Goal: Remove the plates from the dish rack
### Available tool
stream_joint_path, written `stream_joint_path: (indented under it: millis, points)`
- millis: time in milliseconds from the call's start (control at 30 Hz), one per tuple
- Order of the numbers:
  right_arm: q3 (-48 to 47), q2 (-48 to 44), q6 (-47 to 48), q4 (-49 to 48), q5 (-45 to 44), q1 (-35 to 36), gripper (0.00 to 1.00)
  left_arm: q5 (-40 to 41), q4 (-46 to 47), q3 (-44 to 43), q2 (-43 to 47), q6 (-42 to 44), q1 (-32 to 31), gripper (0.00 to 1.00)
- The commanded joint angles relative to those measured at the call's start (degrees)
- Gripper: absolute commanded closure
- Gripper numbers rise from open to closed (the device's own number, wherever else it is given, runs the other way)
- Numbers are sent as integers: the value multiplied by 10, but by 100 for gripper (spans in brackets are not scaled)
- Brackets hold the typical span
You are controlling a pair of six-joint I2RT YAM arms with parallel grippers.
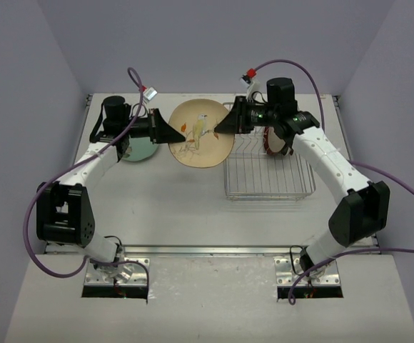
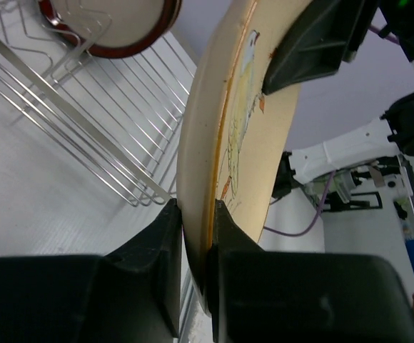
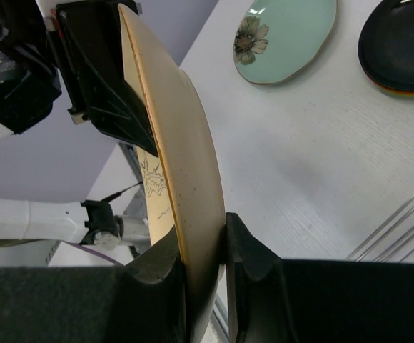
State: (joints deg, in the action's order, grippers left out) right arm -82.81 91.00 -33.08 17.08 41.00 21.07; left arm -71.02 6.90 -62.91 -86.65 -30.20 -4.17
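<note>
A cream plate (image 1: 200,134) with a bird drawing hangs in the air between both arms, just left of the dish rack (image 1: 268,175). My left gripper (image 1: 173,133) is shut on its left rim, and in the left wrist view its jaws (image 2: 198,211) pinch the cream plate (image 2: 243,143) edge. My right gripper (image 1: 220,127) is opening at the opposite rim, letting go of the plate (image 3: 185,164) between its fingers (image 3: 205,229). A brown-rimmed plate (image 1: 268,143) stands in the rack's far end, partly hidden by the right arm.
A pale teal plate (image 1: 141,150) with a flower lies flat on the table under the left arm. A black plate (image 3: 403,43) on a small stack sits near it. The rack's wires (image 2: 86,136) run right of the held plate.
</note>
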Motion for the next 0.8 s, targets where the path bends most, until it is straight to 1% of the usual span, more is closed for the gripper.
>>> stream_joint_path:
  millis: [0,67,100,133,167,200,233,333,367,400,433,467,500,533,633,767]
  points:
    - [-12,-3,-41,-104,54,-2,90,-45,63,-4,5,-31,-1,100]
    - [-11,1,-41,-99,51,-2,66,-35,58,-3,4,-35,9,100]
    - [-10,1,-40,-96,47,-2,44,-29,55,-3,4,-37,18,100]
    - [-10,1,-37,-90,42,-2,27,-24,56,-4,3,-42,36,100]
    - [-8,0,-36,-86,37,-3,16,-21,58,-5,1,-47,54,100]
    - [-7,0,-33,-82,26,-5,7,-18,58,-9,-5,-51,69,100]
    - [-7,0,-30,-77,16,-9,1,-14,53,-15,-13,-54,90,100]
    - [-9,-1,-21,-57,-8,-23,1,7,8,-43,-48,-31,165,100]
    - [-10,-1,-16,-49,-13,-27,1,20,-31,-63,-57,-16,192,100]
    - [-9,-2,-12,-40,-26,-29,1,36,-64,-102,-84,35,222,100]
    - [-9,-4,-2,-33,-36,-34,1,68,-136,-122,-102,61,235,100]
    - [-10,-4,5,-25,-47,-36,1,84,-163,-140,-118,81,247,100]
    - [-6,-5,13,-18,-58,-41,1,119,-205,-173,-148,114,262,100]
    - [-5,-6,14,-17,-59,-42,1,125,-211,-179,-168,129,265,100]
    - [12,-16,26,-15,-70,-51,1,157,-249,-230,-227,154,288,100]
    - [23,-21,36,-9,-74,-57,1,165,-254,-266,-283,160,295,100]
